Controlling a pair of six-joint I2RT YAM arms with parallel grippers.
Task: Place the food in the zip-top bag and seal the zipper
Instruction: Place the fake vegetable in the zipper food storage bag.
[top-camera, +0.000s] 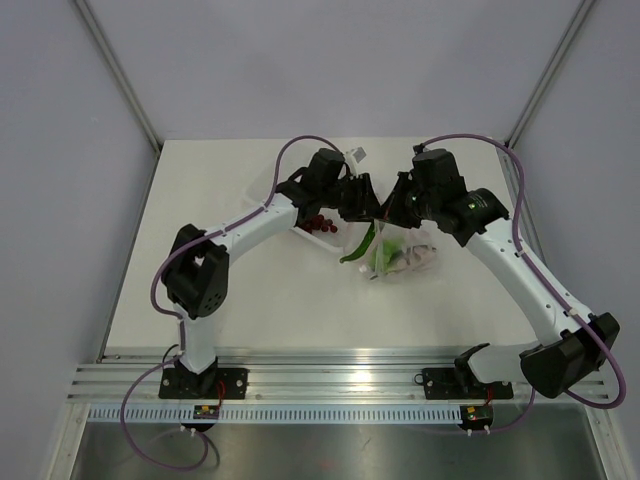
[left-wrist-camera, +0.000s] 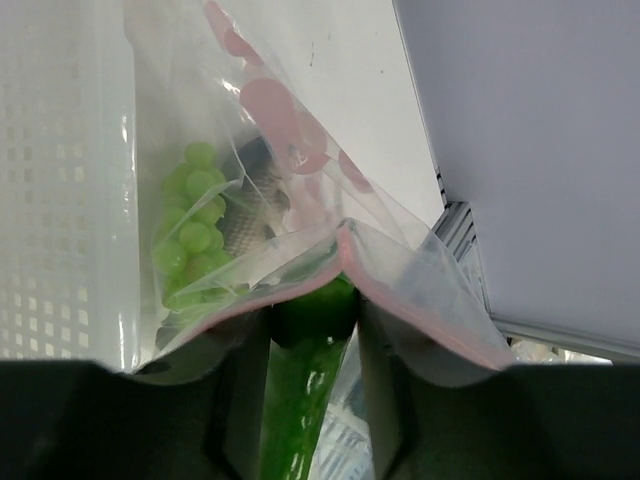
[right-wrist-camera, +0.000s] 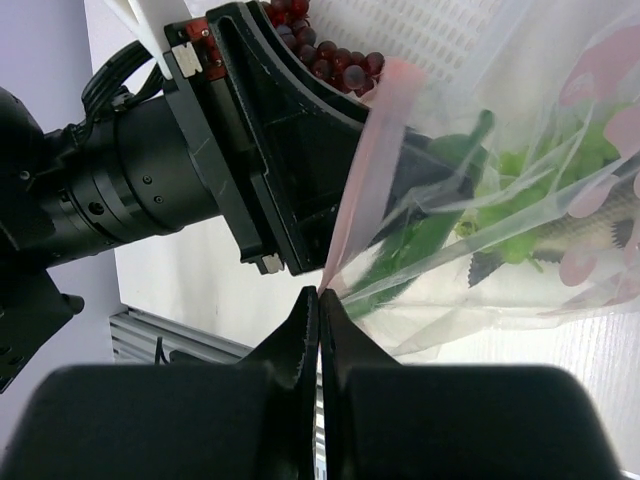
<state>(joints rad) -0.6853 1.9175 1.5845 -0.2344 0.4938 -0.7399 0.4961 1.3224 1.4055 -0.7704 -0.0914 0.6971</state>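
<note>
The clear zip-top bag (top-camera: 410, 255) hangs between both grippers, its mouth held open. My left gripper (top-camera: 362, 205) is partly open around the green chili pepper (left-wrist-camera: 295, 400), whose tip sits at the bag's mouth under the pink zipper (left-wrist-camera: 420, 310); the chili hangs below in the top view (top-camera: 362, 243). My right gripper (right-wrist-camera: 320, 292) is shut on the end of the pink zipper (right-wrist-camera: 375, 160). The green grape bunch and the grey fish (left-wrist-camera: 245, 215) lie inside the bag. The dark red grape bunch (right-wrist-camera: 325, 55) lies on the tray behind my left gripper.
The white perforated tray (left-wrist-camera: 60, 150) lies on the table to the left of the bag, with the red grapes (top-camera: 320, 223) on it. The aluminium rail runs along the table's near edge (top-camera: 340, 385). Grey walls close in the back and sides.
</note>
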